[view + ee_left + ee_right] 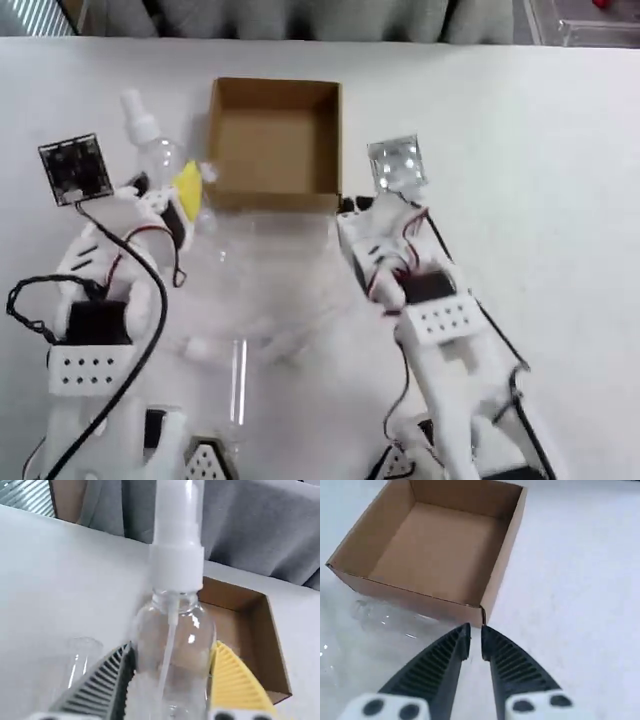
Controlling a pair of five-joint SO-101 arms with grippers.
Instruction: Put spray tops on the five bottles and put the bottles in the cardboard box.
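Observation:
My left gripper [172, 655] is shut on a clear bottle [175, 625] with a white spray top [177, 545] on its neck, pinched between the grey and yellow fingers. From above, that bottle [155, 150] stands just left of the cardboard box [275, 140], which is empty. My right gripper [475, 640] is shut on nothing, a short way in front of the box's near right corner [482, 612]. Another clear bottle [385, 617] lies along the box's front wall.
More clear bottles lie on the white table between the two arms [240, 290], hard to tell apart, and one shows beside the grey finger [80, 655]. A black square board [72, 168] sits at the left and a shiny one [398, 162] right of the box.

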